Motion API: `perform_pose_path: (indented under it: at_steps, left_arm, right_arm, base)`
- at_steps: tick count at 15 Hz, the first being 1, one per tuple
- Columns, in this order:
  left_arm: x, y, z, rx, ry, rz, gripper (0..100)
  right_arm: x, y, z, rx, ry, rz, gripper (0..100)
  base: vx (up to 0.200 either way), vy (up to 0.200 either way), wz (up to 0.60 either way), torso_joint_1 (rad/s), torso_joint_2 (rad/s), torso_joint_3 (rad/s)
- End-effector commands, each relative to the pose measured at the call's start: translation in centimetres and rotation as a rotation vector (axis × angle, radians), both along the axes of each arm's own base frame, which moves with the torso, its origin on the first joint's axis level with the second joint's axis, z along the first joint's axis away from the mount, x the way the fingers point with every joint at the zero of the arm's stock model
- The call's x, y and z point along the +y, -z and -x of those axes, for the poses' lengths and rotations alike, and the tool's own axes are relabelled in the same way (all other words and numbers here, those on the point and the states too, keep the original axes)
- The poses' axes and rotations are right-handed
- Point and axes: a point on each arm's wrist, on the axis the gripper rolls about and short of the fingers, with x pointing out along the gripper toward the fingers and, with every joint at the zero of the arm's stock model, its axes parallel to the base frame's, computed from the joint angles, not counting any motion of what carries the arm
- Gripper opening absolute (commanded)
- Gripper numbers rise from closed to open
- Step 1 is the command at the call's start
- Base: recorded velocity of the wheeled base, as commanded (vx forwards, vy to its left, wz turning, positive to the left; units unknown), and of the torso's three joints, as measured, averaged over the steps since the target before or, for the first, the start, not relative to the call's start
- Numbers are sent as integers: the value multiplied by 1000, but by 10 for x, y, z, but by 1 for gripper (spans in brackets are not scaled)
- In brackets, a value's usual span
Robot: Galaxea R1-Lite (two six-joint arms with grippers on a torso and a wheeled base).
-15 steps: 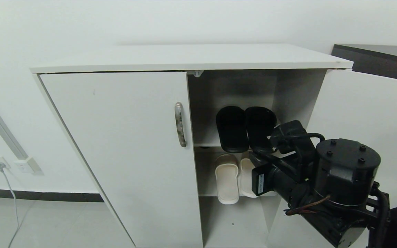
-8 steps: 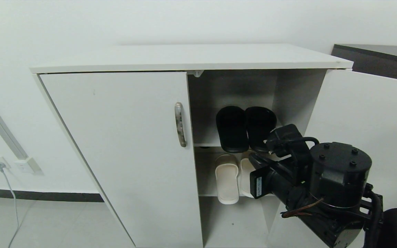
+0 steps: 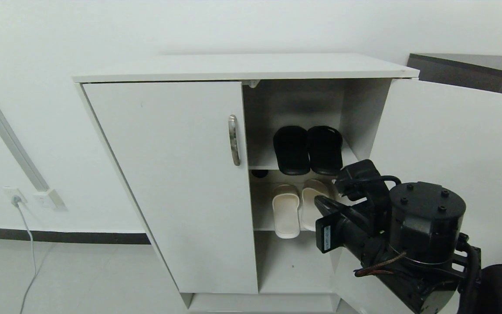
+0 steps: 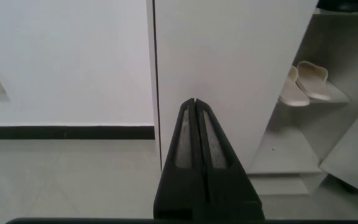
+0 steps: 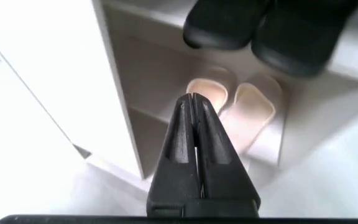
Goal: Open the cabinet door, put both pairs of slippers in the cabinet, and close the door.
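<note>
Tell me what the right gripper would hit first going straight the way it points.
Probably the pair of cream slip-on slippers on the lower shelf of the white cabinet, where the right gripper aims; depth is unclear.

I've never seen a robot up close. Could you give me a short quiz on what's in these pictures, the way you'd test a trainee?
1. True or false: the pair of black moulded slippers sits on a lower shelf than the pair of cream moulded slippers.
2. Which door of the white wooden cabinet stands open? A: left door. B: right door. C: both doors.
3. Fill in: the right gripper, in front of the shelves, is ___ and holds nothing.
Key: 1 false; 2 B; 3 shut.
</note>
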Motion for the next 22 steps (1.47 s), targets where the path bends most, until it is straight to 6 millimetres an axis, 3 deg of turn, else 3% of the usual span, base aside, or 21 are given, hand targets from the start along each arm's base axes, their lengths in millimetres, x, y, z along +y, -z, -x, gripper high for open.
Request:
perform_pose_path:
  at_steps: [1, 11, 22]
  left_arm:
    - [0, 0, 0, 1, -2, 0, 0]
    - [0, 0, 0, 1, -2, 0, 0]
    - [0, 0, 0, 1, -3, 0, 0]
  right_arm:
    - [1, 2, 0, 3, -2, 4, 0]
    - [2, 8, -4, 15, 6, 17, 0]
    - [-1, 18, -12, 37, 32, 44, 0]
  base:
    - [-200, 0, 0, -2, 2, 2]
    - [-200, 0, 0, 5, 2, 3]
    - [0, 0, 0, 0, 0, 0]
